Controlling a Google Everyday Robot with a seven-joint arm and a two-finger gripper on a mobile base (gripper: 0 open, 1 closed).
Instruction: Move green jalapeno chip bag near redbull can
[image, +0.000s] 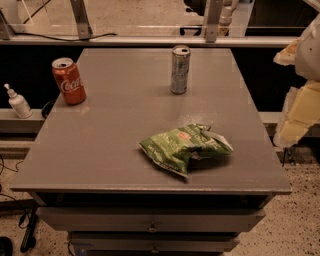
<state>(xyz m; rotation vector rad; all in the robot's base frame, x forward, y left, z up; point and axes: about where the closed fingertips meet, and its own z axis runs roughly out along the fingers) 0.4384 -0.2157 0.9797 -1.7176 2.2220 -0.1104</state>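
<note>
My chip bag (184, 146) lies crumpled near the bench's (100, 150) front edge, well apart from the redbull can (180, 69). It looks light, soft and slippery, so I'd pinch a raised fold. My gripper (301, 107) hangs off right; it's wide open.

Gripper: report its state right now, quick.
Gripper: at the right edge, beside the table; wide open. It is not holding the green jalapeno chip bag.

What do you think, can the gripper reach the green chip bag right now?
Probably yes. The gripper hangs beside the right edge of the table, and the chip bag lies near that side with nothing between them.
</note>
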